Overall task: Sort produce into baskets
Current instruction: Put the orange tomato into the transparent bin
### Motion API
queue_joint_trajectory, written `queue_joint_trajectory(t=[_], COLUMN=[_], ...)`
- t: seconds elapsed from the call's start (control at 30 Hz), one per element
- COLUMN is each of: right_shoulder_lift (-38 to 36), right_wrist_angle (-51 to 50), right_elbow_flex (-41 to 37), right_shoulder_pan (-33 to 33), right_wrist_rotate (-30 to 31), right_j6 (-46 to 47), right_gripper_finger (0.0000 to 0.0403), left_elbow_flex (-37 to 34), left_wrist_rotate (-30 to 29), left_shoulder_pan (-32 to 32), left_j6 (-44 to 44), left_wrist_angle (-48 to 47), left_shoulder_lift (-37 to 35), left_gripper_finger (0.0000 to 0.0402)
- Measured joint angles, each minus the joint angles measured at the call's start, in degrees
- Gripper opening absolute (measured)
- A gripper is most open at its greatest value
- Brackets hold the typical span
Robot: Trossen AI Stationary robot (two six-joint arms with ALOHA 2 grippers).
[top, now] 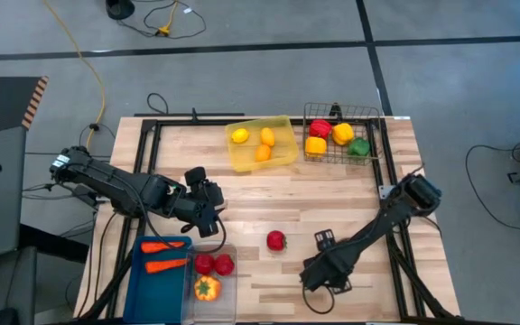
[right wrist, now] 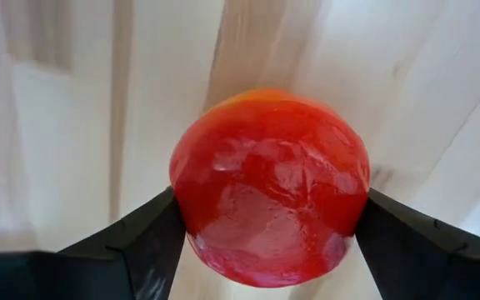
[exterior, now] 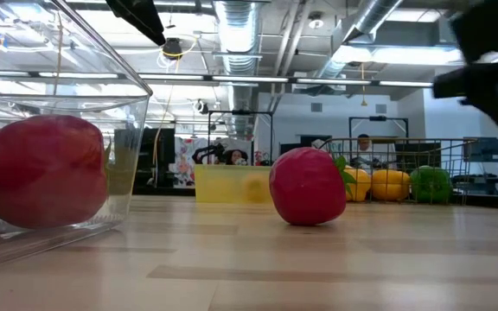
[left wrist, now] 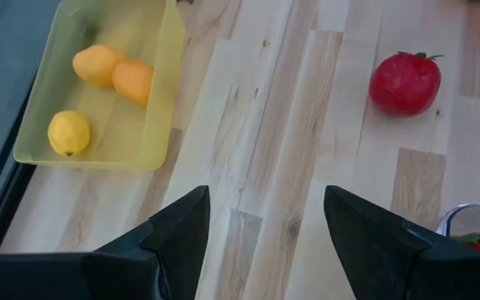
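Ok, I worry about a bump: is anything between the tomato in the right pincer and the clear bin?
Yes. A loose tomato lies on the table roughly between the right pincer, shut on its held tomato, and the clear bin. The left pincer, open, hovers beside the bin's far end.

- I see a pale wood-grain table [top: 332, 194] under everything.
- The yellow translucent tray [top: 283, 158] holds one yellow lemon [top: 239, 136] and two orange-yellow ones.
- The black wire basket [top: 375, 113] shows red, yellow and green peppers [top: 358, 147].
- The blue bin [top: 143, 284] carries orange carrots [top: 166, 264].
- The clear bin [top: 224, 307] has two red tomatoes and a yellow-orange tomato [top: 207, 288].
- A red tomato [top: 276, 240] with a green stem lies on the wood.
- My right wrist view fills with a glossy red fruit [right wrist: 269, 187] tinged orange between dark fingers [right wrist: 132, 246].
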Motion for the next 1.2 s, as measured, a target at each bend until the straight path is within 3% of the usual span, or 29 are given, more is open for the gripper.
queue_joint_trajectory(t=[0.57,1.2], right_shoulder_lift=[0.0,0.8], right_wrist_angle=[12.6,53.7], right_elbow_flex=[10.3,12.8], right_shoulder_pan=[-8.9,-15.0], right_wrist_rotate=[0.3,3.1], right_j6=[-2.4,-20.9], right_gripper_finger=[0.0338,0.0340], left_elbow_flex=[0.0,0.0], left_wrist_rotate=[-0.1,-2.3], left_shoulder_pan=[0.0,0.0], left_j6=[4.4,8.2], left_wrist_angle=[0.0,2.7], left_shoulder_lift=[0.0,0.0], left_gripper_finger=[0.0224,0.0224])
